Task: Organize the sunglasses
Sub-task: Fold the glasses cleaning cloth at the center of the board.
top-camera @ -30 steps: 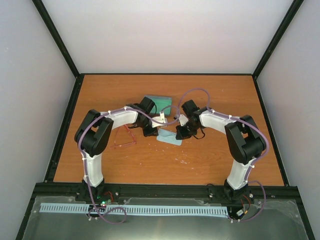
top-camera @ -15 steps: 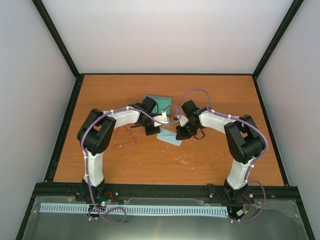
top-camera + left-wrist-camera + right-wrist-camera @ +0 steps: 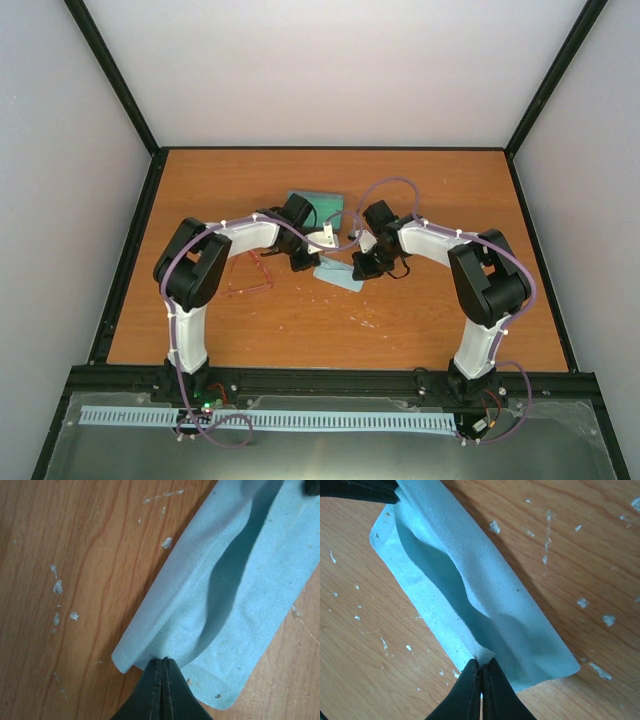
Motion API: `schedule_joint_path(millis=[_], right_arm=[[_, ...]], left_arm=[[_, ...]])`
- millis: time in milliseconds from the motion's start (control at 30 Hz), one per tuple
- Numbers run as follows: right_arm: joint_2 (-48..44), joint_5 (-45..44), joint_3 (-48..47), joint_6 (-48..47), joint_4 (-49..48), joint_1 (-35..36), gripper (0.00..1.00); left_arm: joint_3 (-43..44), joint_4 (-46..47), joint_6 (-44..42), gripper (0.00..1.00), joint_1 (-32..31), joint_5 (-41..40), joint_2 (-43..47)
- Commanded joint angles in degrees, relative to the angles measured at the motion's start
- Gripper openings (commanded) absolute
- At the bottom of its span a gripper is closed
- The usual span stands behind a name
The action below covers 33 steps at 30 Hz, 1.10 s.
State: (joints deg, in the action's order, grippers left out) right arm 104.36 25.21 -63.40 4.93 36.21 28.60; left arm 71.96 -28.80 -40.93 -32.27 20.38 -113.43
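The red-pink wire sunglasses (image 3: 249,276) lie on the table left of centre, beside the left arm's forearm. The light-blue cloth (image 3: 337,274) lies folded over between both grippers. My left gripper (image 3: 163,661) is shut on one end of the cloth (image 3: 235,595). My right gripper (image 3: 481,664) is shut on the other end of the cloth (image 3: 470,590), pinching a small corner. In the top view the left gripper (image 3: 310,262) and the right gripper (image 3: 357,268) sit at either side of the cloth. The grey-blue case with green lining (image 3: 322,207) lies open just behind them.
Wooden table (image 3: 420,320) with a black raised rim on all sides. Grey walls close in behind and on both sides. Both arms reach inward and nearly meet at the table's middle.
Almost none: the left arm's elbow shifted slightly right from one second ago. Both grippers stay at the cloth.
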Motion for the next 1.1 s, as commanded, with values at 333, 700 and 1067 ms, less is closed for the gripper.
schedule_joint_path(millis=[333, 700, 1067], right_arm=[[0.16, -0.91, -0.95, -0.45, -0.12, 0.4, 0.03], [0.52, -0.27, -1.04, -0.01, -0.87, 0.48, 0.03], [1.38, -0.4, -1.73, -0.27, -0.37, 0.58, 0.03]], left_arm=[[-1.49, -2.23, 3.27, 0.0, -0.6, 0.58, 5.81], [-1.55, -1.8, 4.23, 0.02, -0.6, 0.2, 2.59], [-0.99, -1.01, 4.02, 0.12, -0.6, -1.24, -0.03]])
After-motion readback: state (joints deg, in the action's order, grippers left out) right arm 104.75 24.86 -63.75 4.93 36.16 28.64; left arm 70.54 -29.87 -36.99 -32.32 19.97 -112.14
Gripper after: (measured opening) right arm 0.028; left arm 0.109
